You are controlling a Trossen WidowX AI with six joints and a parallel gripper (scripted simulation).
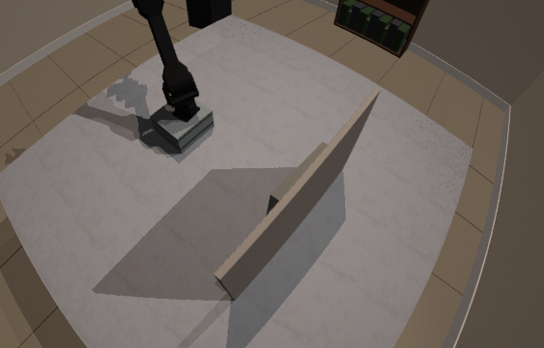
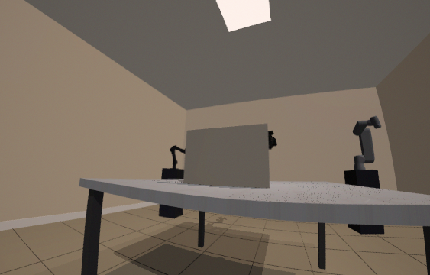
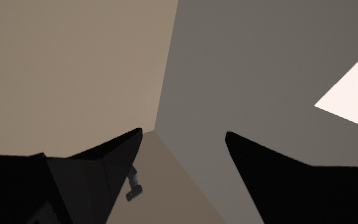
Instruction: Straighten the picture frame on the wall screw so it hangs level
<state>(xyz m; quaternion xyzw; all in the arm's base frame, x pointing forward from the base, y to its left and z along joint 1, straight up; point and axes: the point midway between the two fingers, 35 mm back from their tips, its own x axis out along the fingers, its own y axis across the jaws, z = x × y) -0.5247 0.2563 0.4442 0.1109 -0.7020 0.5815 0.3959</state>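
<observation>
The picture frame point(image 1: 300, 172) shows only as a narrow strip of its upper edge and a dark end, behind the upright beige wall panel point(image 1: 300, 205) point(image 2: 226, 156) on the side facing the arm. Its front, the screw and its tilt are hidden. The panel also hides it in the exterior view, and it is not in the wrist view. My gripper point(image 3: 184, 134) is open, with nothing between its fingertips. Wall and ceiling show behind them. It is away from the frame and outside the picture of the top view, where only the arm's lower part shows.
The arm's grey base block point(image 1: 194, 130) stands on the white table point(image 1: 262, 97) point(image 2: 306, 210), behind the panel as seen from the exterior view. A dark arm part point(image 2: 272, 140) shows past the panel's right edge. A bookcase point(image 1: 378, 24) and a grey robot point(image 2: 367, 147) stand away from the table.
</observation>
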